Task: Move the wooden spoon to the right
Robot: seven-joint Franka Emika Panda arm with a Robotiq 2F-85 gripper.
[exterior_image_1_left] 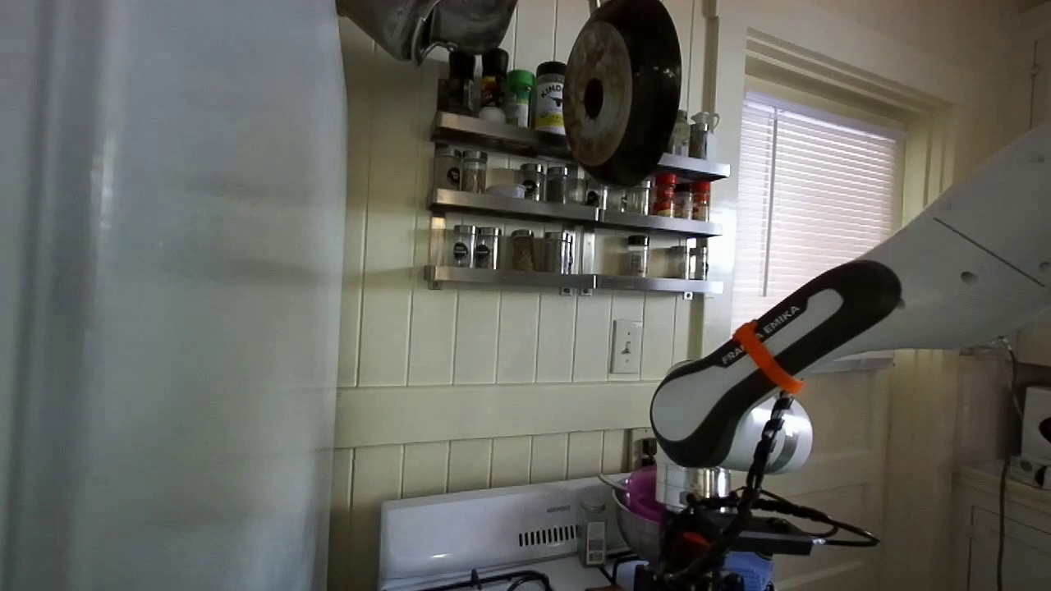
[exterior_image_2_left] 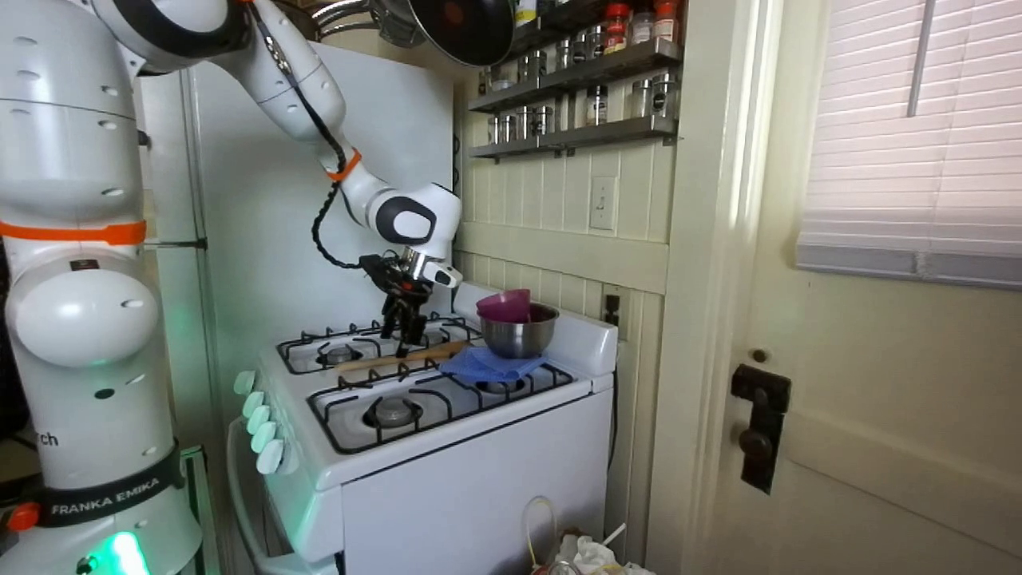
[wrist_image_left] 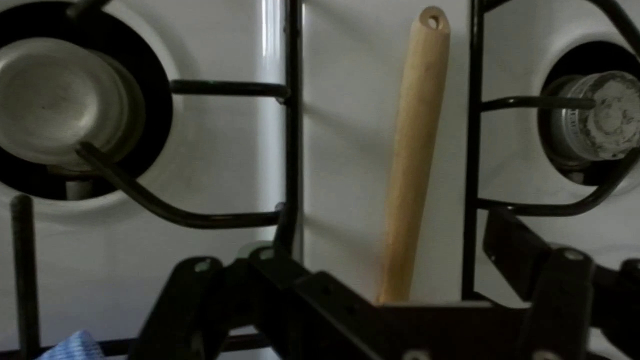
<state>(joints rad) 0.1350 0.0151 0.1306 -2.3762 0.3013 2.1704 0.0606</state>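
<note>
The wooden spoon (exterior_image_2_left: 363, 364) lies on the white stove top, between the two black burner grates. In the wrist view its light handle (wrist_image_left: 417, 150), with a hole at the end, runs down between my gripper's fingers; its lower part is hidden behind the gripper body. My gripper (wrist_image_left: 385, 250) is open, with one finger on each side of the handle and a gap to both. In an exterior view the gripper (exterior_image_2_left: 402, 339) points down just above the spoon. In an exterior view the gripper (exterior_image_1_left: 690, 566) is cut off by the lower edge and the spoon cannot be made out.
A steel bowl (exterior_image_2_left: 519, 339) holding a purple bowl (exterior_image_2_left: 505, 306) stands at the back of the stove, on or beside a blue cloth (exterior_image_2_left: 487, 365). The left grate (wrist_image_left: 294, 125) and right grate (wrist_image_left: 472, 150) rise along both sides of the spoon. A refrigerator (exterior_image_2_left: 319, 200) stands behind.
</note>
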